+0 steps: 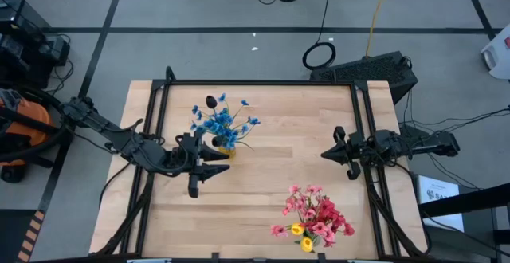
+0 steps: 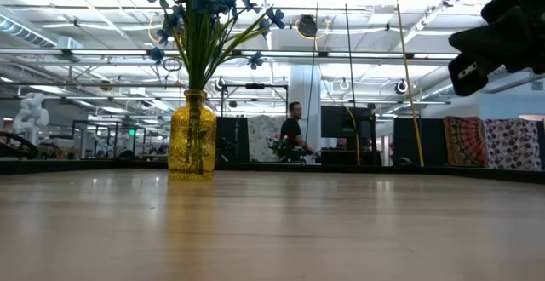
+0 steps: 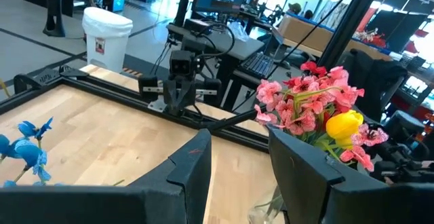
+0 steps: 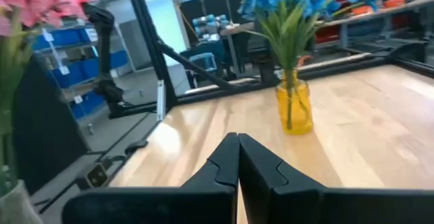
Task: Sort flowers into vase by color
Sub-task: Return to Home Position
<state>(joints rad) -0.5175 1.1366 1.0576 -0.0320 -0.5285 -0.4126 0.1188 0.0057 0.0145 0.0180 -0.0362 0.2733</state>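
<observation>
A pale wooden worktop seen from above, with 2 dark robot arms and 2 vases of artificial flowers. At the left, the left arm reaches in over the worktop's edge. The left claw hangs near the yellow vase, its fingers spread apart and holding nothing. That yellow vase stands left of centre and holds the blue flowers plus 2 dark buds, 1 rising at the back of the bunch and 1 lower down. Right of centre, near the front edge, the pink and red flowers fill a clear vase, which is mostly hidden under the blossoms, with 2 yellow buds low in the bunch. At the right edge, the right claw sits well apart from both vases, its fingers pressed together on nothing. No loose stems lie on the wood, so the sorting looks finished and the step in hand appears to be returning the arms to rest. The next move likely calls for the left arm to draw back leftward and clear of the blue sprays without nudging the yellow vase.
</observation>
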